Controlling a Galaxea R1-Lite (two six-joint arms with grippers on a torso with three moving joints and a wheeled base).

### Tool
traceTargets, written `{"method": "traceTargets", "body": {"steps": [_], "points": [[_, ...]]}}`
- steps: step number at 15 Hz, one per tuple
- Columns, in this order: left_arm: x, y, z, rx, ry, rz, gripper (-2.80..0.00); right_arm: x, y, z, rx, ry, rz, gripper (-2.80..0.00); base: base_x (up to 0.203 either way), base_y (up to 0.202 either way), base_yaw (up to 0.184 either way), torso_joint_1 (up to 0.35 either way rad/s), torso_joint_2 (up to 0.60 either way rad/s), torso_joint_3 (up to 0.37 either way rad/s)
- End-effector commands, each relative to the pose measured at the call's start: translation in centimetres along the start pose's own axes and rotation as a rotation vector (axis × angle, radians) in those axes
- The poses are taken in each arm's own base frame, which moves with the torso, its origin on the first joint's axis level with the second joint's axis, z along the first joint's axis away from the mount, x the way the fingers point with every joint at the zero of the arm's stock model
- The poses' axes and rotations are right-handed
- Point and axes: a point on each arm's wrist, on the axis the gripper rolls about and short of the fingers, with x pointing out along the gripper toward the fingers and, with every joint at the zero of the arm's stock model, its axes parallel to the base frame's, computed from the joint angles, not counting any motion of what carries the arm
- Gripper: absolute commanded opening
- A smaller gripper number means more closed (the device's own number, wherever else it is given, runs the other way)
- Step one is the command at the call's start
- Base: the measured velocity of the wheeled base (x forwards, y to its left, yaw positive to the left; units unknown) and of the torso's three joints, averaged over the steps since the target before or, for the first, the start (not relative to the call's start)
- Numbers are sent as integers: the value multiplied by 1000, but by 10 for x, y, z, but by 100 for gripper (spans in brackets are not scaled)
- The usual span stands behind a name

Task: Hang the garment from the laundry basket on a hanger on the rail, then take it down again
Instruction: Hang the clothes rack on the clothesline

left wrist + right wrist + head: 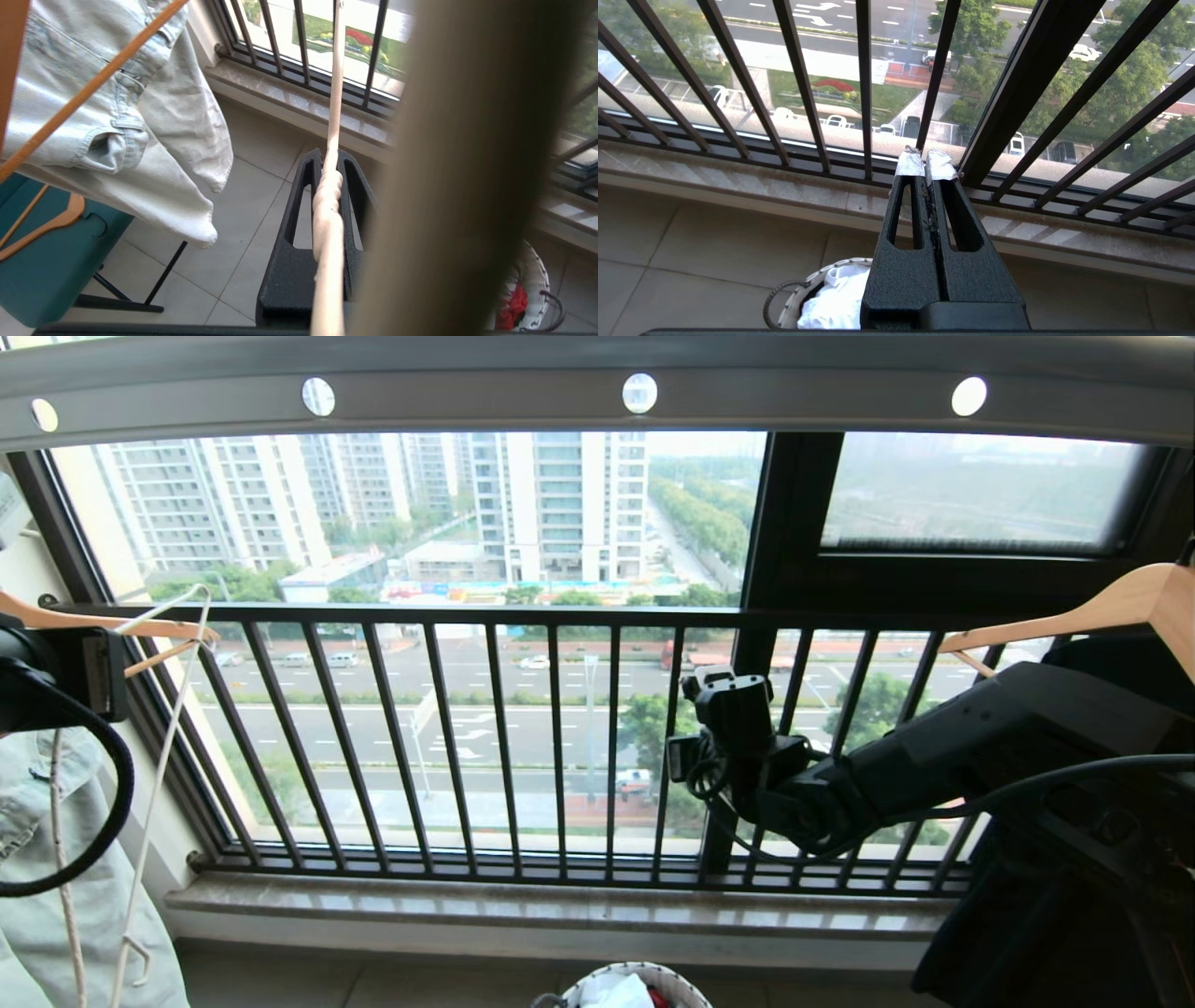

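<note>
The grey rail (485, 401) with round holes runs across the top of the head view. At the far left, my left gripper (329, 158) is shut on the twisted neck of the thin cream-white hanger (328, 196). The hanger's wire (169, 756) hangs down beside the left arm (65, 677). My right gripper (926, 163) is shut and empty, held in front of the window bars above the floor. The white garment (836, 303) lies crumpled in the round white laundry basket (803, 287), which stands on the floor below the sill (686, 985).
A pale denim garment (117, 116) hangs on a wooden hanger at the left. Another wooden hanger (1074, 616) carries a black garment (1074, 915) at the right. The black window railing (560, 737) and stone sill are straight ahead. A teal bench (42, 270) holds a spare wooden hanger.
</note>
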Motion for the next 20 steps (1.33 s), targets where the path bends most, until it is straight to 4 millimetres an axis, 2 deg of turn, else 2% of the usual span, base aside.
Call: {"method": "traceTargets", "body": {"steps": [1,3,8,13,15,17,20], "points": [[20,7,21,-27,-1,82,-280,3,2,-5,-4,9,-2,-280,0,0,0,0,0,0],[26,12,37,-56,-27,100,-280,1,1,-2,-3,0,-13,-280,0,0,0,0,0,0],[27,8,43,-72,-16,-116,-280,8,2,-13,-31,21,-32,-280,0,0,0,0,0,0],[26,8,47,-96,-66,-132,-280,10,6,-18,-38,31,-28,-280,0,0,0,0,0,0],[19,-3,41,-68,-60,-188,-280,10,6,-18,-37,29,-28,-280,0,0,0,0,0,0],[9,-23,31,-15,-39,-287,-280,10,6,-18,-36,30,-28,-280,0,0,0,0,0,0],[-17,-45,18,39,-42,-418,-280,8,10,-19,-41,30,-26,-280,0,0,0,0,0,0]]}}
